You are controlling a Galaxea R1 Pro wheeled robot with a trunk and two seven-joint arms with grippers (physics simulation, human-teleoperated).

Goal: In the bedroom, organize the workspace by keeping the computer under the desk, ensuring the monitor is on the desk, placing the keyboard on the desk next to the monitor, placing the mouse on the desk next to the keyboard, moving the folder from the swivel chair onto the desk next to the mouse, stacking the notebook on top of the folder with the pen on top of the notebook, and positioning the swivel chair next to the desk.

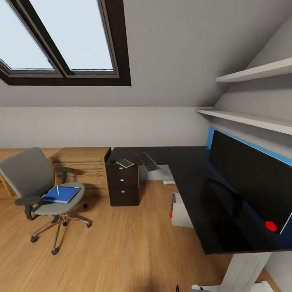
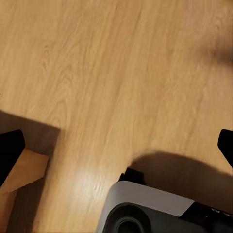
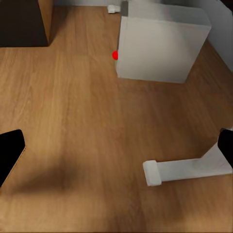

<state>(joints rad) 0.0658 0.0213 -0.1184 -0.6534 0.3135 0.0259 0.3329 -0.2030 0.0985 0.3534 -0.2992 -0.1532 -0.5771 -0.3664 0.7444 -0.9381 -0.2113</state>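
Nearest the head camera stands the monitor (image 1: pixel 253 182), its black face running along the right arm of the desk (image 1: pixel 186 162), a red dot at its lower corner. It already sits on the surface as the task wants. Under that surface, on the wood floor (image 1: pixel 121 251), stands the pale grey computer (image 1: pixel 180 213) with a small red light on its edge; the right wrist view has the same box (image 3: pixel 162 46) well ahead of the right hand (image 3: pixel 116 145), beside the desk's white foot (image 3: pixel 184 170). It looks kept where it belongs.

Both hands hang low over the floor and carry nothing. The right hand's fingertips (image 3: pixel 9 150) sit at opposite edges of its view with bare boards between, so it is spread wide. The left hand (image 2: pixel 116 145) is likewise spread, its dark fingertips (image 2: pixel 9 148) wide apart above the robot's own grey base (image 2: pixel 145 208).

Far ahead of both hands, on the far wing of the surface, lie the keyboard (image 1: pixel 147 161), the light grey notebook (image 1: pixel 125 163) and the small black mouse (image 1: pixel 112 161), above the black drawer unit (image 1: pixel 123 184). They are well apart from the monitor, so they probably need shifting.

Off toward the left hand's side stands the swivel chair (image 1: pixel 44 188), apart from the desk, with the blue folder (image 1: pixel 61 194) flat on its seat and the pen (image 1: pixel 58 189) lying on the folder.

No brand, label or writing can be read anywhere.
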